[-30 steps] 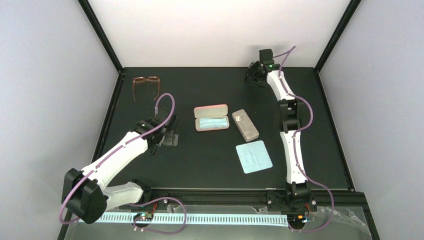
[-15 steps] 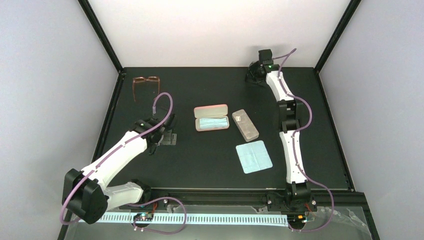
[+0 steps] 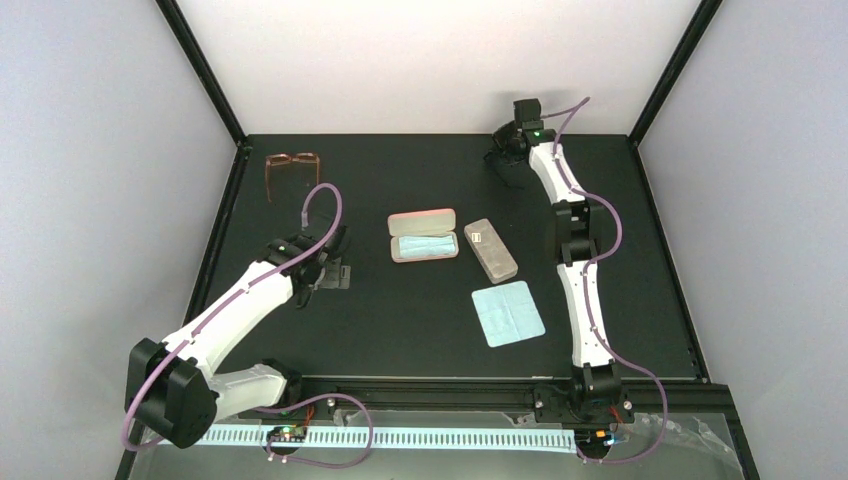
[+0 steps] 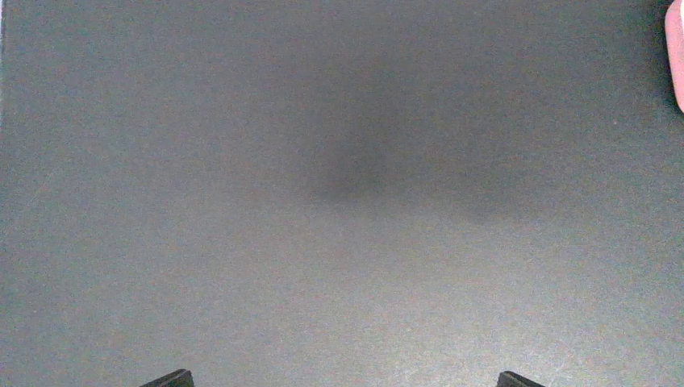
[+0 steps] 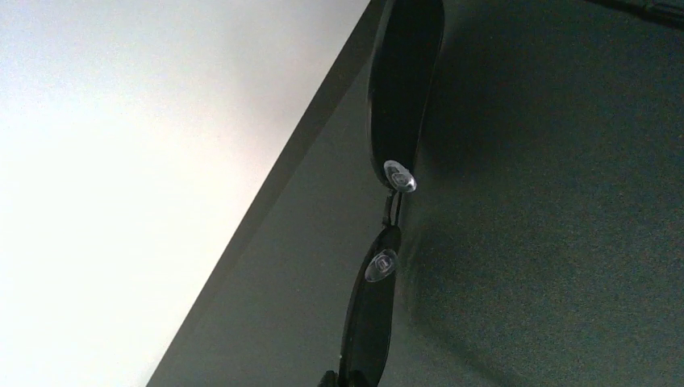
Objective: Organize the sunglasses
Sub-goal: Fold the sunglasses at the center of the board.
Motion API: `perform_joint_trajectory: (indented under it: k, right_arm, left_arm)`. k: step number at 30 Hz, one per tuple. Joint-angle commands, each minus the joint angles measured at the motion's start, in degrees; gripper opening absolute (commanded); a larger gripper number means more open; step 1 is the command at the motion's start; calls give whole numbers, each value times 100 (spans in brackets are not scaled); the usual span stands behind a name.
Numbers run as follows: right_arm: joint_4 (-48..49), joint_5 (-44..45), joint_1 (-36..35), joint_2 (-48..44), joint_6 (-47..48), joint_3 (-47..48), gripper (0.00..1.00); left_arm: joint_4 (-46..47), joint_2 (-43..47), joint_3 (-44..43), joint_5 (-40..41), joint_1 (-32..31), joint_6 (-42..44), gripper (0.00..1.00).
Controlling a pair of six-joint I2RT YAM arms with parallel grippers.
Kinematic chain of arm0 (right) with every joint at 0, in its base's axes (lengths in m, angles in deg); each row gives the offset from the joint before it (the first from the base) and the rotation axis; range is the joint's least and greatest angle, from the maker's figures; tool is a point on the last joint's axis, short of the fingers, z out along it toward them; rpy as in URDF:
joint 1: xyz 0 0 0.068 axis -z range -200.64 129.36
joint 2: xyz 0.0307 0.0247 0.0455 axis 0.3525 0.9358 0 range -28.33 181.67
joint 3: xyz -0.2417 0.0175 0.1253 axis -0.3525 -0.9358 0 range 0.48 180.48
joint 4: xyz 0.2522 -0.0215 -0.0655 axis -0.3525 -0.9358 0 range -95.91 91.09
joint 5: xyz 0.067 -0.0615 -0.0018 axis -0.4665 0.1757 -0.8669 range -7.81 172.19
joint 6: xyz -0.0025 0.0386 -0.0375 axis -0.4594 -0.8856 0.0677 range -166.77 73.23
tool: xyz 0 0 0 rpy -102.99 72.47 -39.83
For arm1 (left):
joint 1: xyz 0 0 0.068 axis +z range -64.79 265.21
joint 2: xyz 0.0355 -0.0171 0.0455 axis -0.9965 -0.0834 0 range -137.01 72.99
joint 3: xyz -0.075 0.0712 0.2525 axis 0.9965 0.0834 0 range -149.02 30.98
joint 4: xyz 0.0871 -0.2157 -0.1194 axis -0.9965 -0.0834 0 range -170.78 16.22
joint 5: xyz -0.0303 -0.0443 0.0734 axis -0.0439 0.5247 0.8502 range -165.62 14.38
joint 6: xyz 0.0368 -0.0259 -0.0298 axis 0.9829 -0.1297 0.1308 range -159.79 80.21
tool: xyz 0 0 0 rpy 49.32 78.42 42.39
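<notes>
Being pinched at one lens edge, the sunglasses (image 5: 397,105) were held by the tightly closed right gripper (image 3: 502,151); a twist or drop could be caused by that off-centre hold.

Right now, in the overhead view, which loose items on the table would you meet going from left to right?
In order: amber-framed glasses → open pink case → grey case. The blue cloth overlaps the grey case sideways, so it is left out.
</notes>
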Motion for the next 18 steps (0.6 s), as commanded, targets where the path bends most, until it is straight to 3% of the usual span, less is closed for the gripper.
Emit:
perform_joint_trajectory:
  k: [1, 9, 18]
  right_arm:
    - [-182, -109, -22, -42, 275, 10, 1]
    - [-374, -209, -12, -575, 1270, -312, 1]
    - [-290, -1008, -13, -1419, 2089, -485, 1]
  left_arm:
    - [-52, -30, -207, 138, 76, -20, 99]
    - [28, 45, -166, -1, 84, 36, 99]
    - [173, 383, -62, -274, 79, 129, 99]
